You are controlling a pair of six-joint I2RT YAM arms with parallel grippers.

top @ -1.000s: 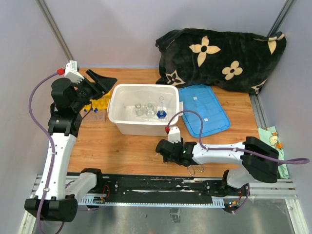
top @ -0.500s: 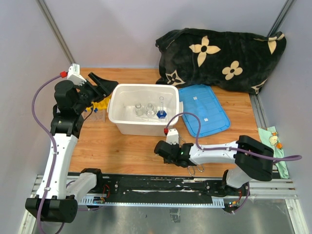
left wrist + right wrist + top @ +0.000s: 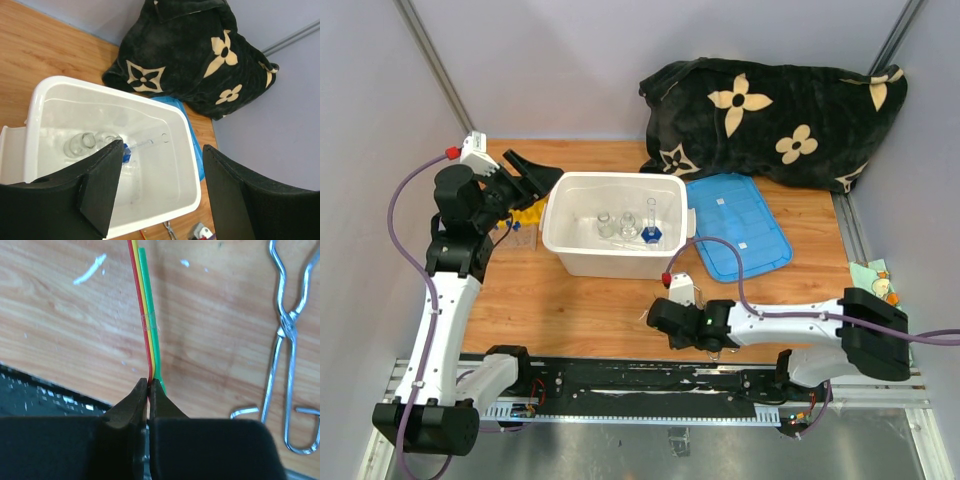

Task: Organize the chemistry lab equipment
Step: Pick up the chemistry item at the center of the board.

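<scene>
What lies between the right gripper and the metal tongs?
Bare wood table, seen in the right wrist view. The right gripper, shut on red, yellow and green sticks, stands clear of the metal tongs.

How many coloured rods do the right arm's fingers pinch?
3, bundled side by side: red rod on the left, yellow rod in the middle, green rod on the right. None seems hidden.

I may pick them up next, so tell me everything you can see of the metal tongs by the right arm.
The metal tongs are bare silvery wire: two thin arms bound at a twisted joint midway, spreading into two hooked handles at one end; the other end runs out of frame. They lie flat on the wooden table, touching nothing else, right of the right gripper in its wrist view and clear of its fingers, which are shut on coloured strips.
</scene>
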